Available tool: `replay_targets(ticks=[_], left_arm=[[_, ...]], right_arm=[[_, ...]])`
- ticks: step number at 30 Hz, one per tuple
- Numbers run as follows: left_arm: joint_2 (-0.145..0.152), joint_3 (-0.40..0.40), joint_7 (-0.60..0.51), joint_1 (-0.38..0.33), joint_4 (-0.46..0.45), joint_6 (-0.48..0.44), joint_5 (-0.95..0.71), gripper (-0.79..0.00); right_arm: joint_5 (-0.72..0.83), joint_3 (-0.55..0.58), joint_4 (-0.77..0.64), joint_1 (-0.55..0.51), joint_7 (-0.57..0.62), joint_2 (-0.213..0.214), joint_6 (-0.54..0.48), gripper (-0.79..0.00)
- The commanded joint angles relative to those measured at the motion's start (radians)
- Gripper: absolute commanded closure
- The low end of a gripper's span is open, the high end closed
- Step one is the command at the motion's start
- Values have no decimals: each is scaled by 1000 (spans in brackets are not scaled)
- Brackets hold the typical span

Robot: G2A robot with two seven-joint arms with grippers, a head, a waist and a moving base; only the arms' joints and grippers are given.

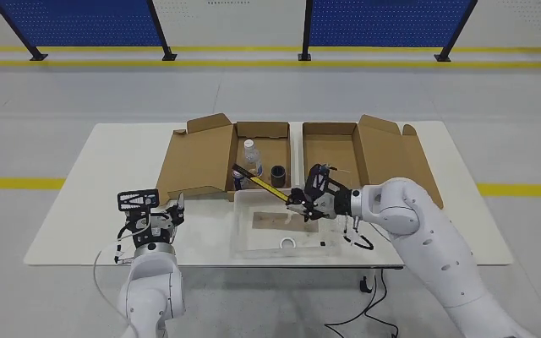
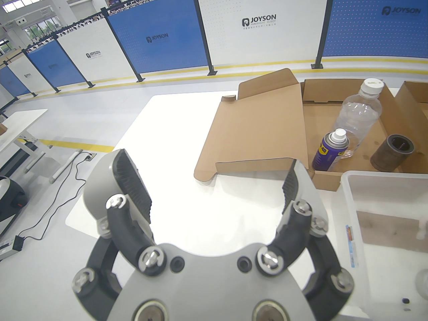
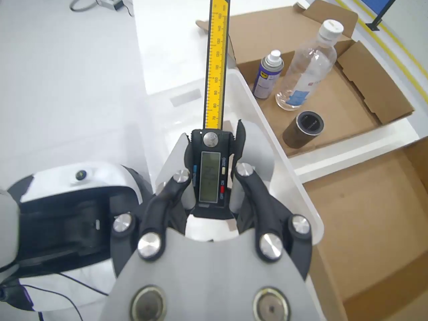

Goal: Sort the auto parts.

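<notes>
My right gripper is shut on a digital caliper with a yellow scale, held above the clear plastic bin. The caliper's beam points toward the left cardboard box. That box holds a clear bottle, a blue spray can and a dark cylindrical bearing. My left gripper stands open over the table's near left part, nothing between its fingers.
A second cardboard box stands open to the right of the first, beyond the bin. Small dark items lie in the bin. A black cable lies near the table's front edge. The white table is bare at the left.
</notes>
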Motion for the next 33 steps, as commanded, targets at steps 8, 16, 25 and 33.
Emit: replay_targets(ticks=[8,16,25,33], left_arm=[[0,0,0,0,0,0,0,-785],[0,0,0,0,0,0,0,-785],[0,0,0,0,0,0,0,-785],[0,0,0,0,0,0,0,-785]], right_arm=[[234,26,27,-19,29,13,-11,0],[252,58,38,-30,-38,20,-11,0],[188,66,22,-27,-104,21,8,0],[32,101,7,-31,-208,22,140,0]])
